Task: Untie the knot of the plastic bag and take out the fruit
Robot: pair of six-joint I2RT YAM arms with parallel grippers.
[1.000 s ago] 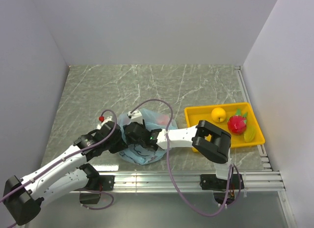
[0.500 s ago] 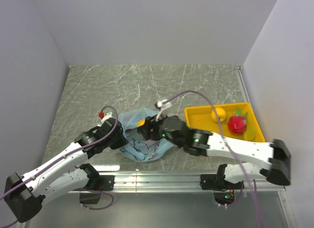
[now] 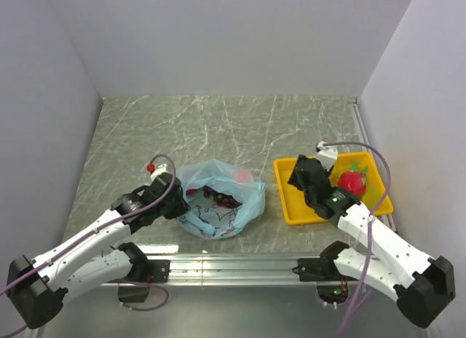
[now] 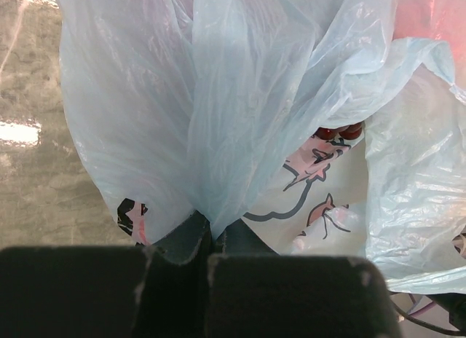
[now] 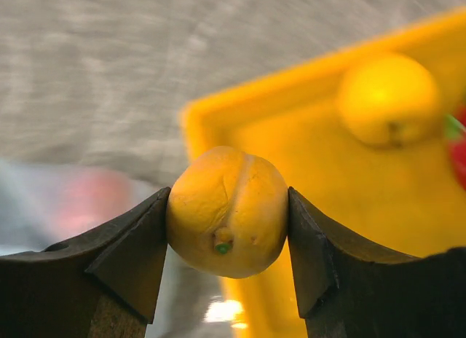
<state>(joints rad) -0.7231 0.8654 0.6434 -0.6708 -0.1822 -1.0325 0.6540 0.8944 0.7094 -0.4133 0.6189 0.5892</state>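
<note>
My left gripper (image 4: 210, 237) sits at the left flank of the plastic bag (image 3: 216, 217), its jaws pinched together on a gathered fold of the thin light-blue film. Just past that fold, the dark-lined cartoon print with pink shows on the bag's side. From above, the bag lies open-mouthed on the marbled table (image 3: 218, 127), with a dark grape bunch (image 3: 220, 199) inside it and a pink peach (image 3: 244, 176) near its far rim. To the right, my right gripper (image 5: 228, 229) is clamped on a small yellow fruit (image 5: 226, 189), one finger pressed to each side. It hangs above the left edge of the yellow tray (image 3: 293, 217). Another yellow fruit (image 5: 389, 97), blurred, lies in the tray, and a red fruit with green leaves (image 3: 352, 183) lies further right.
</note>
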